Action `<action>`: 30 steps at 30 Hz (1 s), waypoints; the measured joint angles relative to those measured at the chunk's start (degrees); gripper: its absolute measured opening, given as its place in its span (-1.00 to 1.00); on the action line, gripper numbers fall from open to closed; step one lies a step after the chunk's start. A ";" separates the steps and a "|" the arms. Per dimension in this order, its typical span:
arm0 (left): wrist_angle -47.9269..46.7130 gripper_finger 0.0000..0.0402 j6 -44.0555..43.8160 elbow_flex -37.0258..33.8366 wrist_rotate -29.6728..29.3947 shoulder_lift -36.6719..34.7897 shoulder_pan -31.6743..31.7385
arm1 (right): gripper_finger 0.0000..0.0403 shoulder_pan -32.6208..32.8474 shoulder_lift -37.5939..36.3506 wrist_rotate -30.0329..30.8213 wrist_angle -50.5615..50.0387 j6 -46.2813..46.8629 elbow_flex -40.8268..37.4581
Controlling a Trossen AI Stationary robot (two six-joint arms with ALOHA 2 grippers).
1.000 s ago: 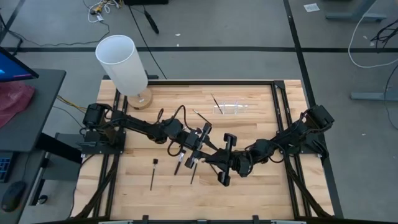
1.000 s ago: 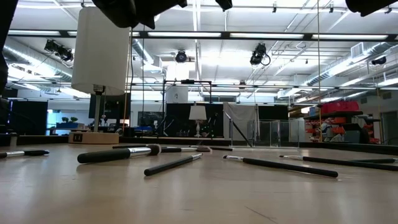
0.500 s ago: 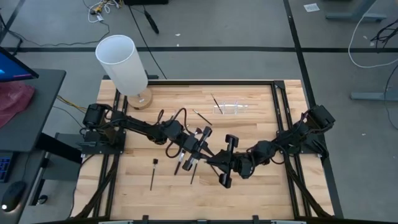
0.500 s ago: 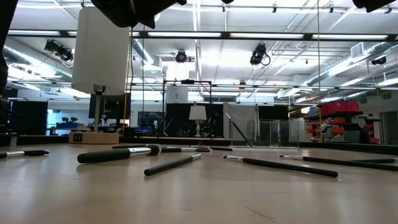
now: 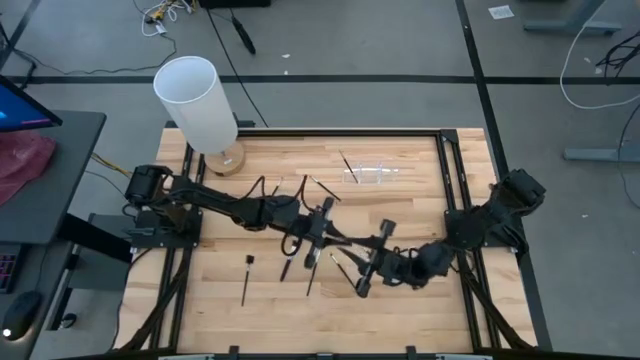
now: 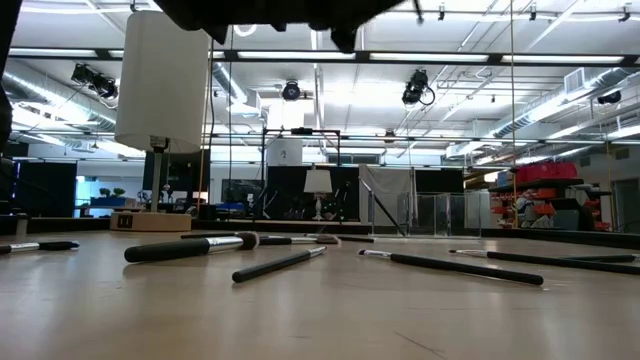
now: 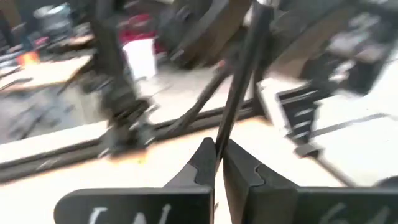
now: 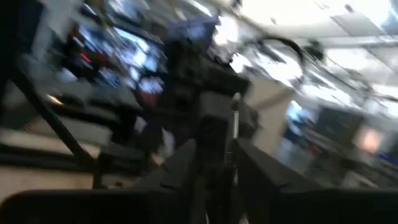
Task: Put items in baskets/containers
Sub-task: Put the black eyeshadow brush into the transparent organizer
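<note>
Roughly seven brushes (image 5: pixel 245 279), one clear holder (image 5: pixel 372 173), one white cylinder (image 5: pixel 196 103).

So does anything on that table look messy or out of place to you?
Yes: thin dark makeup brushes lie scattered at all angles across the wooden table, not gathered in the small clear plastic holder. The left gripper pinches one brush.

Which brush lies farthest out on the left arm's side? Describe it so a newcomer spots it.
Start at the tall white cylinder at the far corner of the wooden table and come straight toward the near edge. The lone brush lies there. Unlike the other brushes bunched under the arms, it sits apart, its blunt dark head pointing toward the cylinder.
</note>
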 joint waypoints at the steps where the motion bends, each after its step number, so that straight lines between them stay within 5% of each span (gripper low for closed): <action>1: -1.26 -0.95 -0.05 0.00 -2.29 -0.29 0.03 | -0.35 0.82 -0.93 3.72 -2.26 0.67 0.00; 6: -6.09 -0.95 0.09 0.11 -12.97 -0.38 0.36 | -0.05 4.02 -6.18 16.93 -17.84 9.29 -0.11; 12: -11.10 -0.95 0.30 0.11 -20.13 -0.38 0.11 | 0.04 3.26 -11.19 17.32 -36.28 28.88 -0.11; 21: -13.57 -0.95 0.02 0.11 -21.51 -0.34 0.13 | -0.04 -8.49 -10.97 -2.54 -47.86 42.82 -0.11; 30: -14.54 -0.94 0.01 0.07 -23.87 -0.30 0.26 | -0.20 -13.44 -9.87 -3.79 -46.53 43.24 -0.09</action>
